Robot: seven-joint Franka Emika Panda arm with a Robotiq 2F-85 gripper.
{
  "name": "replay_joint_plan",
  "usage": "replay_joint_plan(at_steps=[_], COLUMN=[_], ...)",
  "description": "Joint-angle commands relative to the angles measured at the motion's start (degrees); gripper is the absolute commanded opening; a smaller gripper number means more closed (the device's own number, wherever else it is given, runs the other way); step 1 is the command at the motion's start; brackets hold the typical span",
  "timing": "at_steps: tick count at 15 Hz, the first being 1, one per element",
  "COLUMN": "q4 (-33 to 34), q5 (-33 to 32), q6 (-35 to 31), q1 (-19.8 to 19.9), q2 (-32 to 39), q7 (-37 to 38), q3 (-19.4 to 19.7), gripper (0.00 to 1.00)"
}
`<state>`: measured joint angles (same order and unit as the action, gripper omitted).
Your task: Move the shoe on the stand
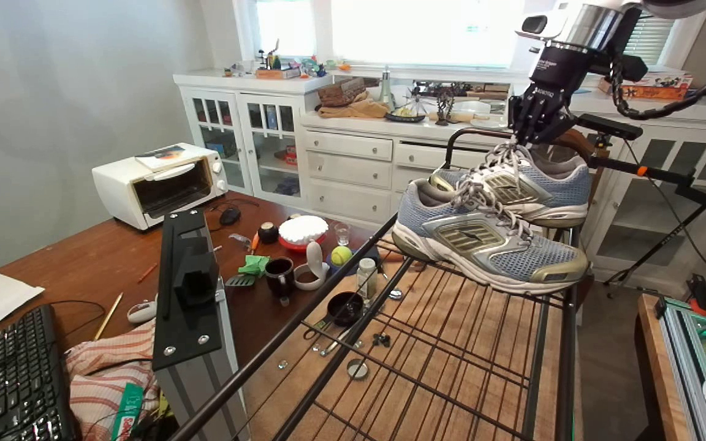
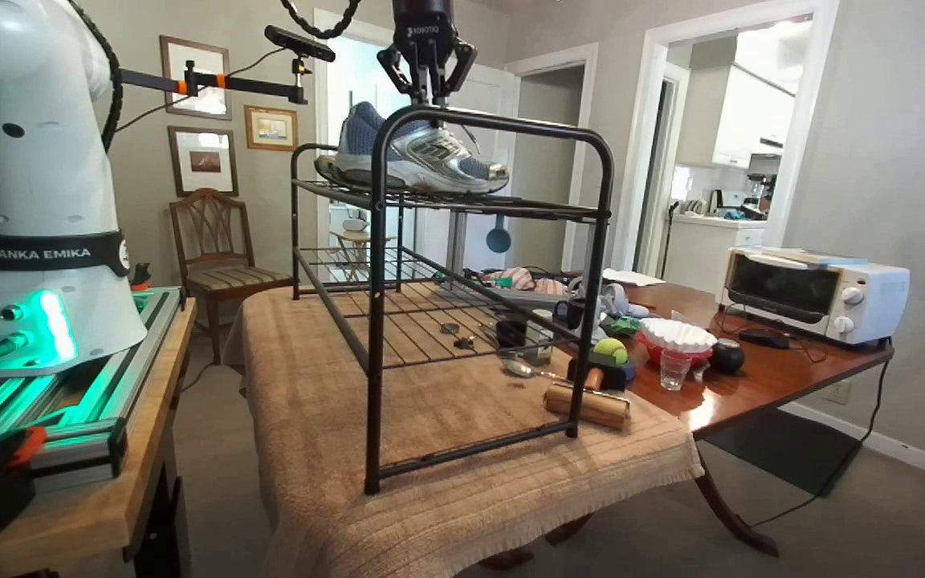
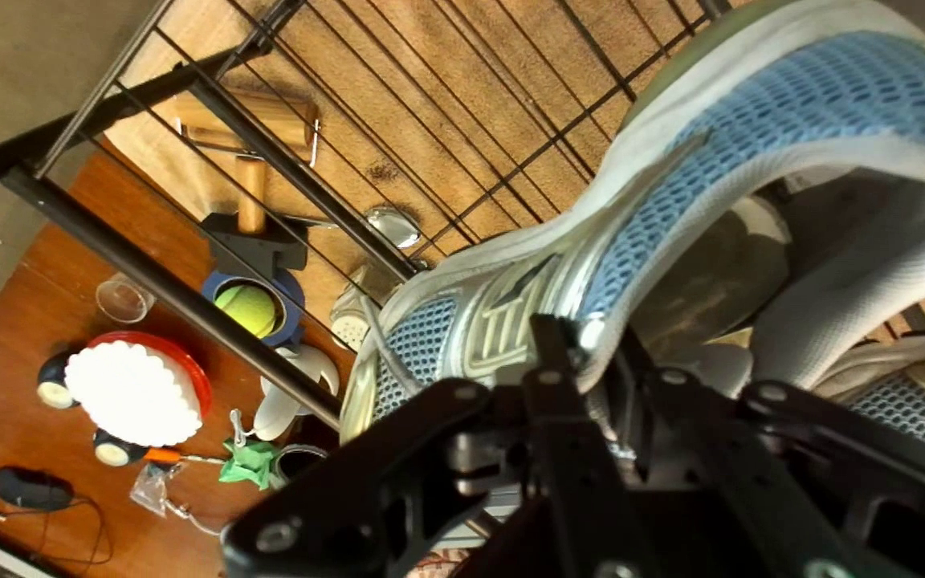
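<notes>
Both exterior views face the stand [image 2: 376,321], apparently from opposite ends, the wrist view close above.

The shoe [image 3: 641,229] is mesh, the stand [image 2: 376,321] metal.

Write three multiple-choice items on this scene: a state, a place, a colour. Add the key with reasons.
1. The pincer is:
A. wide open over bare bars
B. closed on the collar of a shoe
C. out of all views

2. The twin shoe rests on:
A. the towel
B. the floor
C. the top of the stand

3. The dish under the white fluted paper is:
A. red
B. blue
C. green

1 B: in the wrist view its fingers flank the collar edge.
2 C: in an exterior view its sole sits on the bars.
3 A: a red rim shows beside the paper.
</notes>
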<state>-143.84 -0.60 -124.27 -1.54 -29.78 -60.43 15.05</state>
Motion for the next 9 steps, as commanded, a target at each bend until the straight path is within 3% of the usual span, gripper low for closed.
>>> replay_joint_plan(at_steps=[1,7,8,9], q4=[1.31,1.51,1.51,1.76], q5=[0.13,0.52,0.84,1.21], q6=[0.26,-0.67,-1.11,-0.8], q1=[0.15,0.31,0.41,0.47], q2=[0.92,1.44,1.48,1.58], q7=[-3.14,-4.41,-3.75,-3.09], q3=[-0.33,-0.56,-0.66,-0.72], gripper=[0.04,0.04,0.41,0.42])
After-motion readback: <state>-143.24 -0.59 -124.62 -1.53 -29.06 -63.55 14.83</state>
